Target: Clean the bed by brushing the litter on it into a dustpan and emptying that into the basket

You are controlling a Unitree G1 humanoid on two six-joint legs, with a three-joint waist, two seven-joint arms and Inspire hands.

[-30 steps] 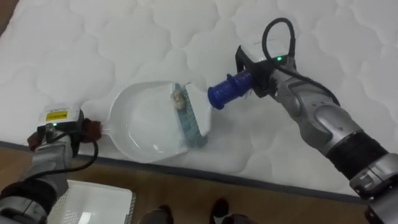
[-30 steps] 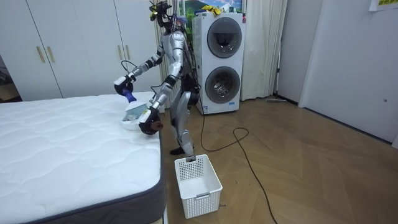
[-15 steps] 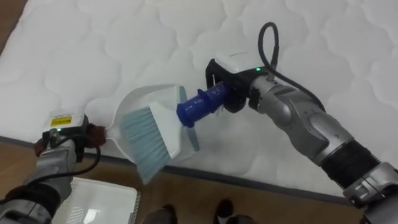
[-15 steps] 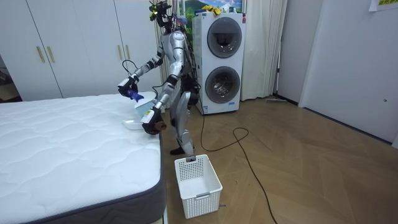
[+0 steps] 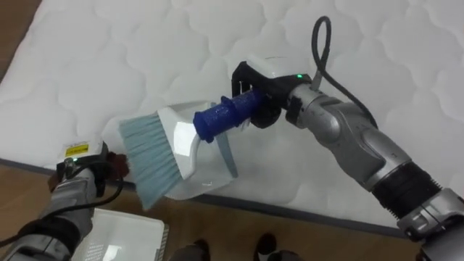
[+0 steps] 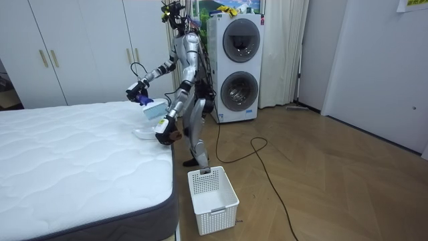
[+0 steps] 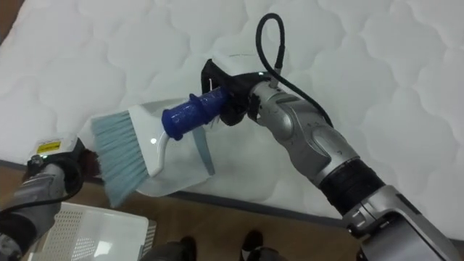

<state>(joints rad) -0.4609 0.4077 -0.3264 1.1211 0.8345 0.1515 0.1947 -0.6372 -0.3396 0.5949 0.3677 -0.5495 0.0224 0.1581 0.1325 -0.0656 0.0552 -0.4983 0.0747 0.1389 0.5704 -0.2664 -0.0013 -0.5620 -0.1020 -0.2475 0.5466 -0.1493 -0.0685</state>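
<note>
- The right hand has its fingers closed round the blue handle of the brush. The white head and pale bristles reach out beyond those fingers, toward the left hand.
- The left hand sits at the near edge of the bed. Its dark fingers are curled on the handle end of the white dustpan, though the bristles partly hide that grip.
- The dustpan lies under the brush head, between the two sets of fingers, near the bed's edge. I cannot tell whether it rests on the mattress.
- Both tools look like light, stiff plastic. The ribbed handle should give a sure hold near its far end, where the fingers have it.
- The bristles are soft and will bend, so light pressure is probably enough.
- The dustpan is shallow and held by one end, so it could tip easily. It is best kept level until it is over the basket on the floor below the left fingers.
- The mattress is soft and quilted, so crumbs may lodge in its seams.
</note>
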